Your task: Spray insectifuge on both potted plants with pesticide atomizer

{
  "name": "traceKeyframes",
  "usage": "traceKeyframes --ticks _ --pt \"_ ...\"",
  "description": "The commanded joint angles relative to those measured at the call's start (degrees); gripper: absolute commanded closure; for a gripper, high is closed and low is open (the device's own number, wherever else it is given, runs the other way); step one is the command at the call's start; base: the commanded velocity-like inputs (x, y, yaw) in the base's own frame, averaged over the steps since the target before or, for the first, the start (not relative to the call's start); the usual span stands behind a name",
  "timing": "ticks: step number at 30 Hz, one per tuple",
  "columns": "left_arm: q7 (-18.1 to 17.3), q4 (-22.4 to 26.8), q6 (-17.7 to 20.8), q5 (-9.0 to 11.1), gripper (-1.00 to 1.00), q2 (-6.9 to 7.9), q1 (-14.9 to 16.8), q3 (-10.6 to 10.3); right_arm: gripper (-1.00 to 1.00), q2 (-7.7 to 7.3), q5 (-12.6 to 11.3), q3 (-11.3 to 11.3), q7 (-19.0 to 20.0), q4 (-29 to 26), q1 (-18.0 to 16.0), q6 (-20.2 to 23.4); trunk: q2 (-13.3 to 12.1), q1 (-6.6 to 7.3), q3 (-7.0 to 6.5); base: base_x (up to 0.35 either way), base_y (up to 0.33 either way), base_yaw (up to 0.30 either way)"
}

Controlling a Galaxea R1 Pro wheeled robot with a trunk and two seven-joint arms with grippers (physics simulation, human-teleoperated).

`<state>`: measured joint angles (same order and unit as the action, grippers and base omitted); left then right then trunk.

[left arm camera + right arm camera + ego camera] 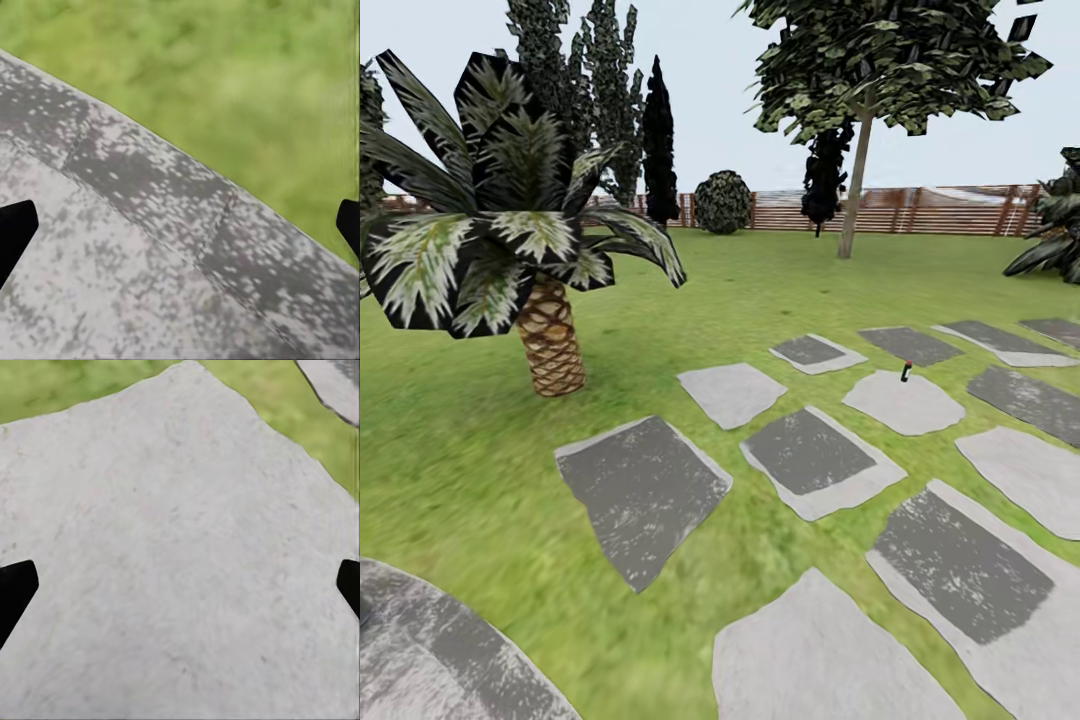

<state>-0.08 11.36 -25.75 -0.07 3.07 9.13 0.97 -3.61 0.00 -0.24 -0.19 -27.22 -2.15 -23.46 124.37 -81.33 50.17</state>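
While crossing garden lawn (480,470), sights small upright red-topped object (906,372), likely atomizer, on pale stepping stone (905,405) ahead, right of centre, nearer right arm; left gripper (180,229) and right gripper (180,589) spread wide, empty.

Head view count: one scaly-trunked palm (550,335) at my ten o'clock; twelve stepping stones (643,490) spread from twelve to four; one round shrub (723,201) and one fence (920,210) far ahead; one small dark red-tipped object (906,371) at one o'clock.

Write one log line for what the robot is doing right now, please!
phase: on the way | ahead: small dark object on stepping stone | left gripper: open, empty | right gripper: open, empty
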Motion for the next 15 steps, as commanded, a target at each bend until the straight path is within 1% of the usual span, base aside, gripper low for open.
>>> traceKeyframes --ticks 1,10,15 --pt "0.0 0.0 -0.2 0.0 -1.0 0.0 0.0 0.1 -1.0 0.01 0.0 0.0 0.0 0.1 0.0 -0.2 0.0 -0.02 0.09 0.313 -0.125 -0.272" --pt "0.0 0.0 -0.2 0.1 -1.0 0.46 0.0 0.1 -1.0 0.01 0.0 0.0 -0.1 0.1 0.0 -0.2 0.0 -0.02 0.43 0.318 -0.115 -0.272" --pt "0.0 0.0 -0.2 0.1 -1.0 0.52 0.0 0.1 -1.0 0.01 0.0 0.0 -0.1 0.1 0.0 -0.2 0.0 -0.02 0.62 0.336 -0.023 -0.272"
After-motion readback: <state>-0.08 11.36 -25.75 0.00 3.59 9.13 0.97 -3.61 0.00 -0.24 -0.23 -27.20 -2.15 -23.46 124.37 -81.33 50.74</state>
